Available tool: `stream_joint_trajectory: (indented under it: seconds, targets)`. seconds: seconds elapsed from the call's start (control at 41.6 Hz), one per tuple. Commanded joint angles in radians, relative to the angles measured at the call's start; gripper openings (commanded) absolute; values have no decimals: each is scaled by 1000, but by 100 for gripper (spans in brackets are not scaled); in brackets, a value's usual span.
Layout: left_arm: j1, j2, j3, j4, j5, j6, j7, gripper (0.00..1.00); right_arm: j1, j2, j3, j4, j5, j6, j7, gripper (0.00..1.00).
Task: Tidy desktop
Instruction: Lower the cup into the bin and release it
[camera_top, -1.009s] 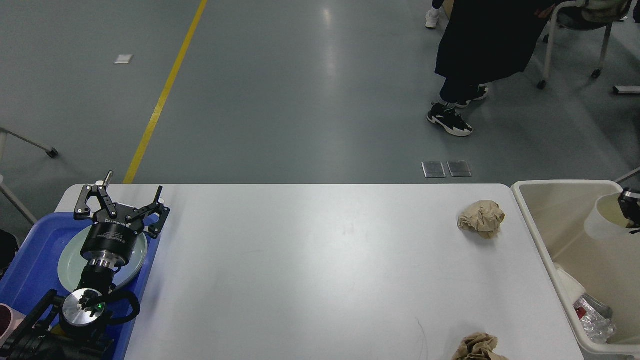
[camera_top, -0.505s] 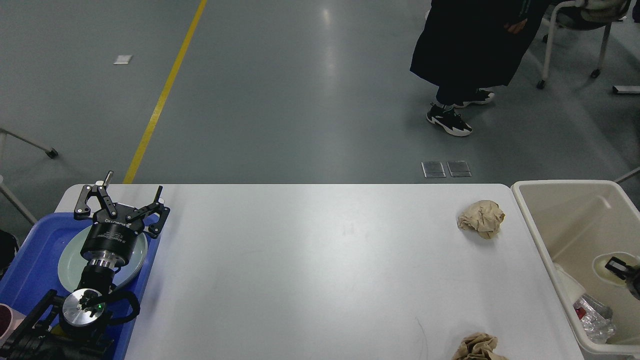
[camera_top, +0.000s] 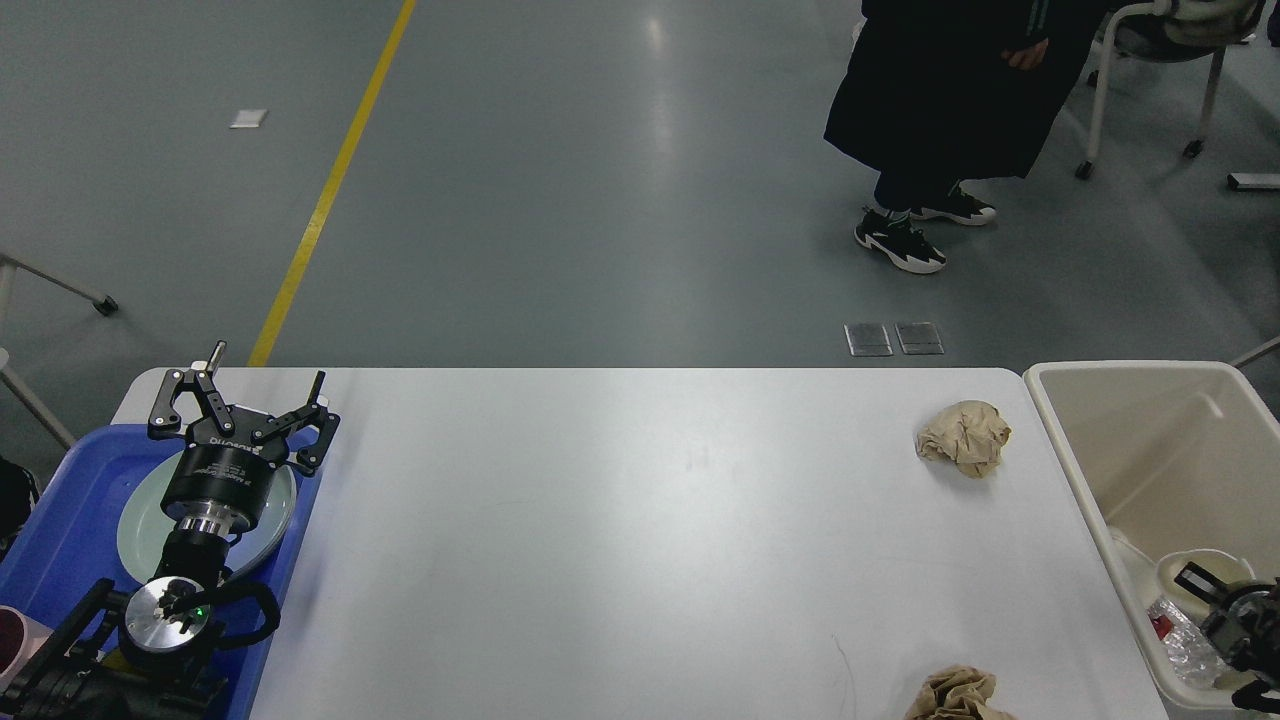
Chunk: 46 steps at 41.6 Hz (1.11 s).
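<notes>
- Grey workshop floor (camera_top: 600, 200) surrounds the desktop (camera_top: 640, 540), a wide white tabletop that fills the lower middle of the head view.
- Nearest on the desktop, a crumpled brown paper ball (camera_top: 955, 695) lies at the bottom edge, partly cut off by the frame.
- At lower right, the right gripper (camera_top: 1215, 600) sits low inside the cream plastic bin (camera_top: 1060, 440), over a white cup (camera_top: 1190, 570) and crinkled clear plastic (camera_top: 1185, 645); it is dark and half cropped, so I cannot tell how its fingers stand.
- At lower left, the left gripper (camera_top: 243, 405) hangs above a pale green plate (camera_top: 140, 515) in the blue plastic tray (camera_top: 70, 500), its two fingers spread wide apart with nothing between them.
- Farther back on the right, a second crumpled paper ball (camera_top: 963, 437) rests on the desktop, just beside the bin's wall.
- Beyond the table, a yellow line (camera_top: 330, 180) runs across the floor, and a person in a dark coat (camera_top: 950, 90) stands near a chair (camera_top: 1150, 60).
</notes>
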<state>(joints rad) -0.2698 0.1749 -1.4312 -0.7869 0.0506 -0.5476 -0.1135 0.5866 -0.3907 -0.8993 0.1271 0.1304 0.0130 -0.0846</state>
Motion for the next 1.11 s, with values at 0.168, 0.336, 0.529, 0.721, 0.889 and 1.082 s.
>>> stream_joint_trajectory:
  seconds: [0.168,0.336,0.529,0.721,0.889,1.082]
  targets:
    - [0,0,0,0,0,0,0,96,1,6,-4,2,0,-18,2,100]
    - [0,0,0,0,0,0,0,96,10,4,-3,16,0,-30,2,100]
    - [0,0,0,0,0,0,0,96,51,0,2,22,-2,-18,2,100]
    - [0,0,0,0,0,0,0,96,143,-43,-18,113,-17,-13,2,100]
    - [0,0,0,0,0,0,0,96,433,-157,-125,371,-46,79,2,100]
    - [0,0,0,0,0,0,0,96,839,-171,-321,632,-64,295,0,100]
